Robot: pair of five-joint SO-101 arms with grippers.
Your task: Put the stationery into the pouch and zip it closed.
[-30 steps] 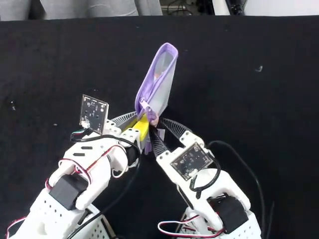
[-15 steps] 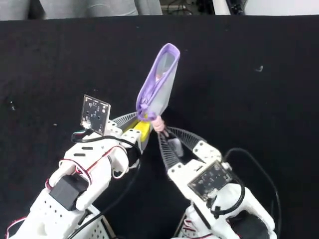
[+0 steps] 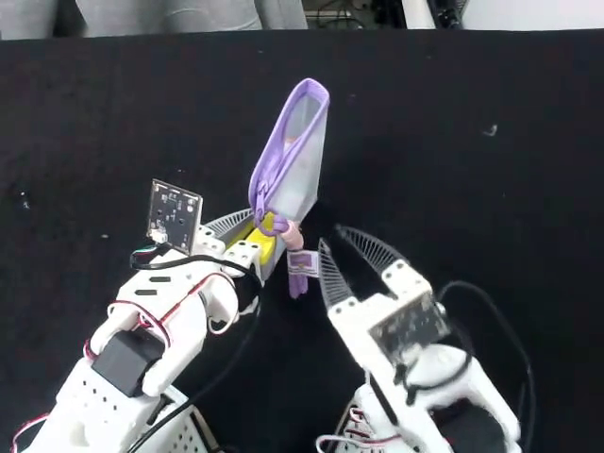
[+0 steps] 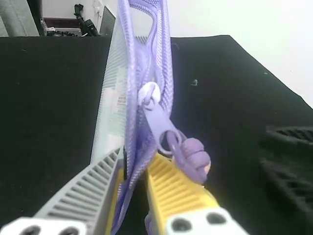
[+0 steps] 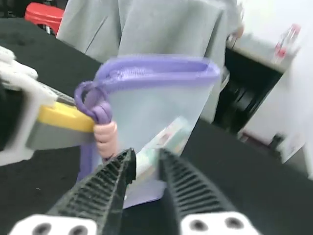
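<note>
Left gripper clamps the near end of the pouch, holding it on edge mid-way across the table with its long axis running toward the far edge, while the right gripper, jaws apart and empty, sits just right of the zip pull.

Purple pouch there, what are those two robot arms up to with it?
The left gripper is clamped on one end of the purple pouch, holding it upright over the black table. The zip is still open, with its pull at the end near that gripper, and some stationery shows through the side. The right gripper hangs open just beside the pull, touching nothing.
</note>
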